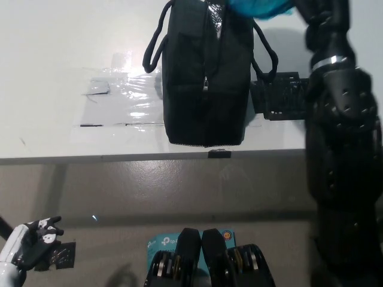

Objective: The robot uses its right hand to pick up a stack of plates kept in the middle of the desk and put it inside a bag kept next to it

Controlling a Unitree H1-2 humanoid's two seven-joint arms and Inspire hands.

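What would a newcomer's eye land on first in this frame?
The black bag standing upright in the middle of the white desk, near its front edge, draws the eye first. Next comes the black right arm reaching up the right side, with bright blue plates at the top edge, above the bag's far end. The white left robot hand rests at the lower left.
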